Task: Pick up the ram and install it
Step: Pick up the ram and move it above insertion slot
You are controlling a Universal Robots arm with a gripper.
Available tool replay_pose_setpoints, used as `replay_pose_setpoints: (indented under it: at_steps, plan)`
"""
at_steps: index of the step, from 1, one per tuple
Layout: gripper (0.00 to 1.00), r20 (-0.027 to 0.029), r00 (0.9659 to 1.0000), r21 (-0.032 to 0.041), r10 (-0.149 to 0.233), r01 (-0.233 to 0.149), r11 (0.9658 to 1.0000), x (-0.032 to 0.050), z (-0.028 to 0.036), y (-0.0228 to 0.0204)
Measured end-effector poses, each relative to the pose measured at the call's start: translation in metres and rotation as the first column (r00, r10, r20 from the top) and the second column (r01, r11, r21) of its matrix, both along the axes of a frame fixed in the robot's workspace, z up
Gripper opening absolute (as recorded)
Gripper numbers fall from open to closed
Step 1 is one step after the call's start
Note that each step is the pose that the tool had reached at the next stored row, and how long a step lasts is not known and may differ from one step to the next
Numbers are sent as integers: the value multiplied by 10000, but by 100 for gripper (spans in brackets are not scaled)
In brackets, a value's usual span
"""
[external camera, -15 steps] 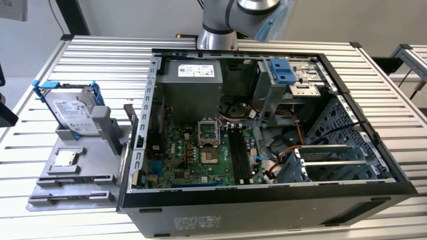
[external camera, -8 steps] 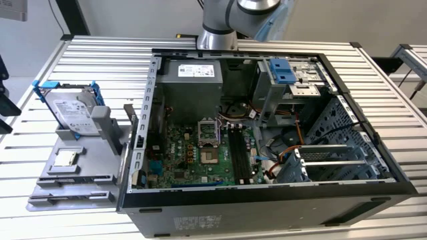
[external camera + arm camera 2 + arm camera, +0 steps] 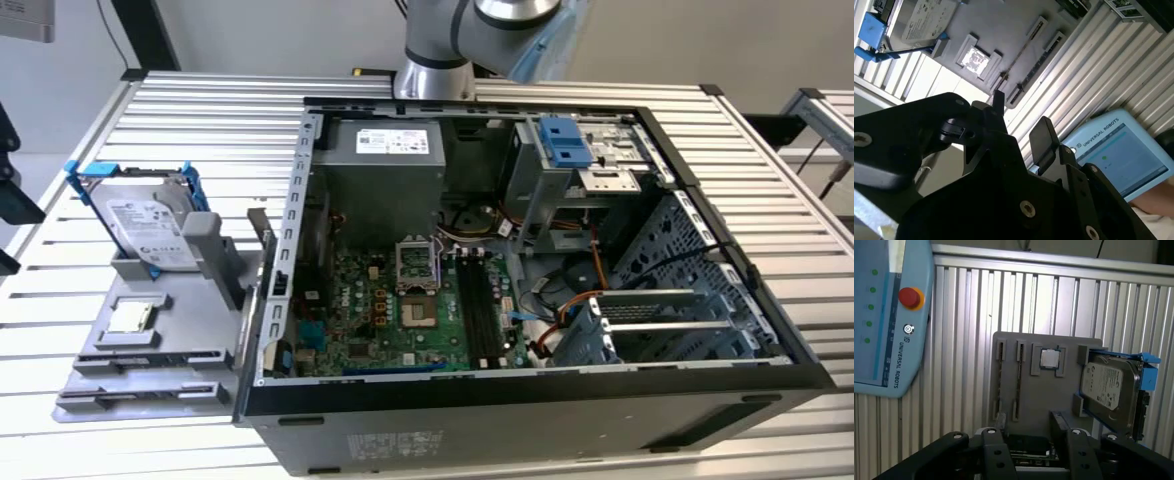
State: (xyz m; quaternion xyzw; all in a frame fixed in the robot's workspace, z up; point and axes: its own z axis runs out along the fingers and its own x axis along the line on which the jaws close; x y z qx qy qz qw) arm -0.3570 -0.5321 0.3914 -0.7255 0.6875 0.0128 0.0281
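Exterior view, read from its left to its right. A ribbed aluminium table (image 3: 187, 110) carries everything.

At 9 o'clock of the computer sits a grey plastic fixture tray (image 3: 187, 350). It holds a silver hard drive in a light-blue bracket (image 3: 140, 215) and a small square processor chip (image 3: 134, 317).

In the first wrist view the tray also has two long narrow holder slots (image 3: 1000, 380), side by side next to the chip. A thin dark line runs along each slot. This may be the blue circuit-board ram stick seen edge-on, but the stick cannot be told apart with certainty.

At the centre lies the open black-and-grey computer case (image 3: 534, 385), its green motherboard (image 3: 374, 310) exposed. The long black memory sockets (image 3: 481, 300) run from 12 to 6 o'clock just beside the processor socket. No blue stick is discernible in them.

The silver robot arm (image 3: 447, 40) rises at 12 o'clock, beyond the case.

In the second wrist view the black two-fingered claw (image 3: 1021, 112) has its fingers spread, with nothing between them. It hangs well apart from the tray and faces it. A light-blue control tablet (image 3: 884, 315) rests on the table near the tray.

Judged step: the approach to the pick-up, with no grasp made yet. This step calls for the spread fingers to line up across the thin faces of the stick, square to its slot.
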Motion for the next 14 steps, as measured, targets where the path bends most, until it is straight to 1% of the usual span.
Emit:
replay_pose_setpoints:
  at_steps: [1, 2, 3, 5, 6, 7, 9, 10, 11, 14]
  plan:
    - [100, -20, 10000, 1, 1, -1, 10000, 0, -8, 0]
    - [100, -61, 10000, -1, 2, -2, 10000, 0, -21, 0]
    - [100, -68, 10000, 0, 2, -2, 10000, 0, -33, 0]
    - [100, -67, 10000, 8, 9, -8, 10000, 0, -67, 0]
    - [100, -39, 10000, 24, 19, -19, 10000, 0, -92, -1]
    - [100, -37, 10000, 58, 22, -22, 10000, 0, -116, -1]
    - [100, -47, 10000, 111, 38, -37, 9999, 0, -139, 0]
    - [100, -60, 10000, 123, 52, -52, 9999, 0, -156, -1]
    - [100, -59, 10000, 138, 68, -67, 9999, 0, -176, -1]
    - [100, -61, 9999, 141, 98, -97, 9999, 0, -227, -5]
